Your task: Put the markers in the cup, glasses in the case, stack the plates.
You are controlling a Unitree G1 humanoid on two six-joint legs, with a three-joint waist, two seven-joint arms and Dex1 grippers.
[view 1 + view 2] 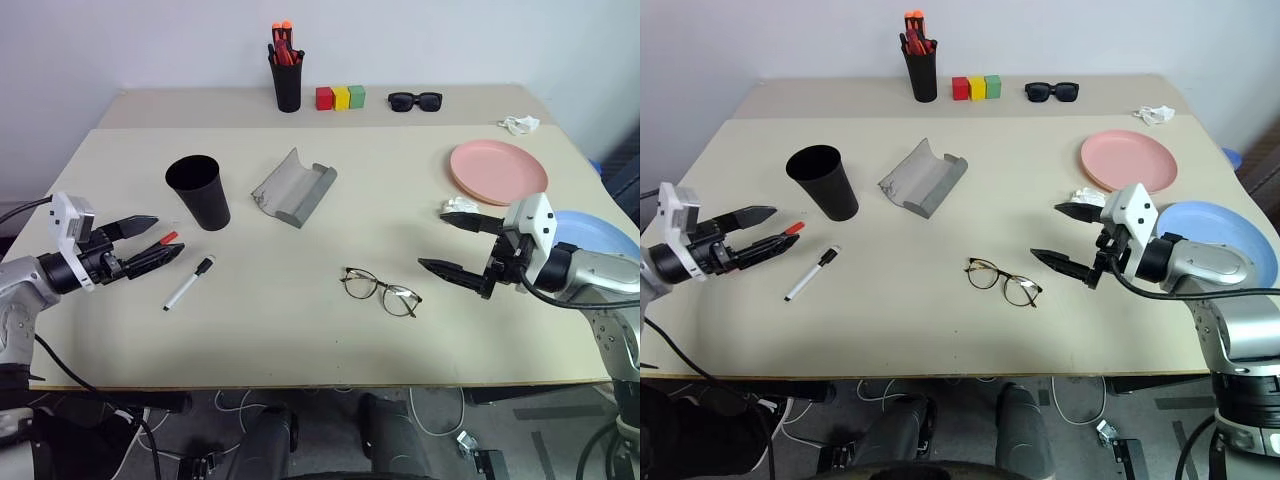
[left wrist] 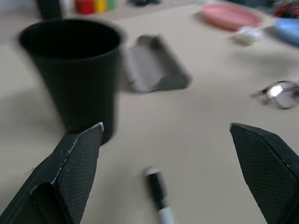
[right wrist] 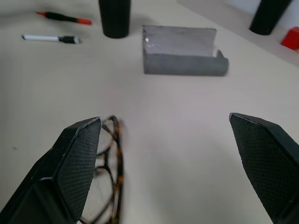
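Basically 2 markers (image 1: 187, 284), 2 plates (image 1: 498, 171), 1 cup (image 1: 199, 191), 1 glasses (image 1: 381, 290).

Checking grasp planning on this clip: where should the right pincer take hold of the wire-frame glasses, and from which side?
Probably at the bridge of the glasses, coming from above. They lie flat on the table, lenses side by side, so the thin frame offers little from the side. The open right pincer is nearest, just to their right.
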